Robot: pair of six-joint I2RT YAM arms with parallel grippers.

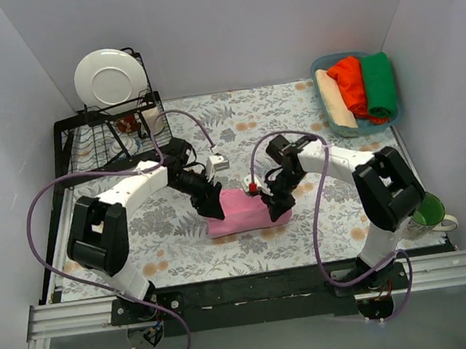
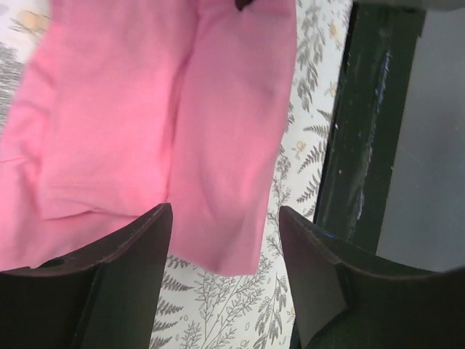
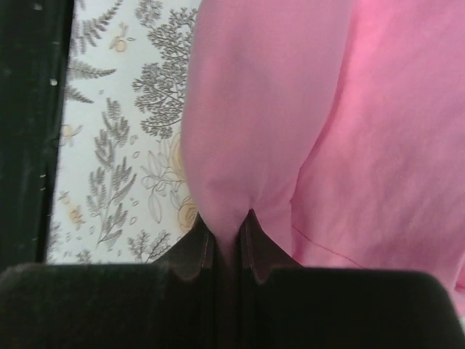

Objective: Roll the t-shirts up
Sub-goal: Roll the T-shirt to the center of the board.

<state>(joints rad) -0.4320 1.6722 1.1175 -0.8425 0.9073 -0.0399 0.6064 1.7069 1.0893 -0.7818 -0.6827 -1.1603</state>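
Closed jaws of the right arm [image 1: 316, 160] are pinching a fold of the pink tee [image 3: 290, 109] at its right end, while the left arm [image 1: 141, 184] is hovering with jaws open over its left end. Folded, the tee is lying midway on the counter [image 1: 293, 112], long axis running left-right between both arms, equally near each; other tees [image 1: 362, 86] are sitting rolled far right.

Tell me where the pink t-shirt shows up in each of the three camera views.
Top external: the pink t-shirt lies at the centre of the picture, slightly below the middle.
Left wrist: it fills the upper left and centre, its lower edge reaching between the fingers of the open left end effector.
Right wrist: it fills the centre and right, with one fold pinched in the right end effector.
Shared landmark: the fern-print table cover beneath it.
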